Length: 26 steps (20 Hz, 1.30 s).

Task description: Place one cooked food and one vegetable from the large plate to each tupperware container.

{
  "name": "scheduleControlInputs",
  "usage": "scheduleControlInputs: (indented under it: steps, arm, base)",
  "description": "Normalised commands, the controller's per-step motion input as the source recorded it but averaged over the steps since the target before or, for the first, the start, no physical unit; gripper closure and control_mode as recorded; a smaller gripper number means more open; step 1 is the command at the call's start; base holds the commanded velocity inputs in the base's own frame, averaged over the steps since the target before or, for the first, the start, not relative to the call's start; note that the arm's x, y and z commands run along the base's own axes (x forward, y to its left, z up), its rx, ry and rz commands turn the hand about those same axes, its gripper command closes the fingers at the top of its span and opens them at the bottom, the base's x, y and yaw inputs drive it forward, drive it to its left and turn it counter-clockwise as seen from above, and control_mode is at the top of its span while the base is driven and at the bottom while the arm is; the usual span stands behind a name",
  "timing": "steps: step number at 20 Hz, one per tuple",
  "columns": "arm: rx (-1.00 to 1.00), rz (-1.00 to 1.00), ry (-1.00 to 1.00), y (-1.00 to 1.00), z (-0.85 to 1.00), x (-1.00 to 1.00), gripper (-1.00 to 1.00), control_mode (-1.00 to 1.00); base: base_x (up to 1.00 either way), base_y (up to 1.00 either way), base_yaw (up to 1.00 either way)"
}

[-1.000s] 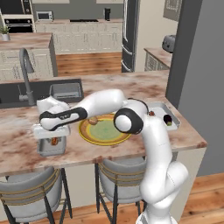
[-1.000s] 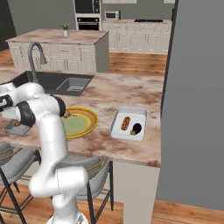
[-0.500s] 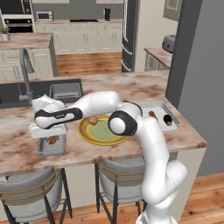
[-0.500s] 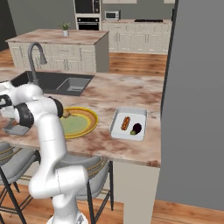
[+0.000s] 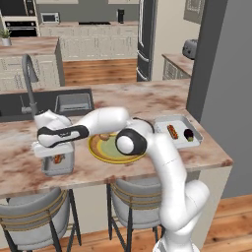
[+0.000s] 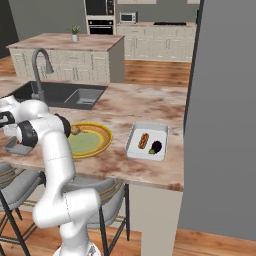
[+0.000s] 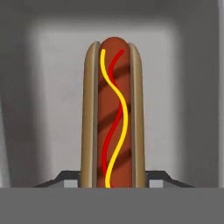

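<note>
Hovering over the grey tray (image 5: 58, 162) at the bench's (image 5: 147, 101) edge, the pincer (image 7: 113, 183) was clamped on a hot dog (image 7: 113, 118). Released askew, it could be caught on the rim and tipped out.

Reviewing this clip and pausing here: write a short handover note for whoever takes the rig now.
Gripper: jaws shut on a hot dog, held over the grey tray at the counter's left end.
Whitish tray: already holds the other hot dog and the dark purple vegetable; this one is done.
Large plate: the small tan-brown ball sits at its rim.
Left: release the hot dog into the grey tray, then bring the tan-brown ball from the plate to that tray.
</note>
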Motion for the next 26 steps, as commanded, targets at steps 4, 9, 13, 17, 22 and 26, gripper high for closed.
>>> scheduleControlInputs:
  steps: [4, 9, 13, 17, 22, 26]
  arm:
    - [-0.01, 0.00, 0.00, 0.09, -0.17, 0.06, 1.00, -1.00]
    - [-0.01, 0.01, 0.00, 0.00, -0.20, 0.00, 1.00, -1.00]
    - [0.00, 0.02, 0.00, 0.00, 0.00, -0.06, -1.00, -1.00]
    - [0.00, 0.00, 0.00, -0.01, 0.00, -0.23, -1.00, -1.00]
    - [0.00, 0.00, -0.02, -0.01, 0.00, -0.17, -1.00, -1.00]
    - [0.00, 0.00, -0.02, -0.28, 0.08, 0.00, -1.00, -1.00]
  base:
    - [0.00, 0.00, 0.00]
    - [0.00, 0.00, 0.00]
    - [0.00, 0.00, 0.00]
    - [0.00, 0.00, 0.00]
    - [0.00, 0.00, 0.00]
    - [0.00, 0.00, 0.00]
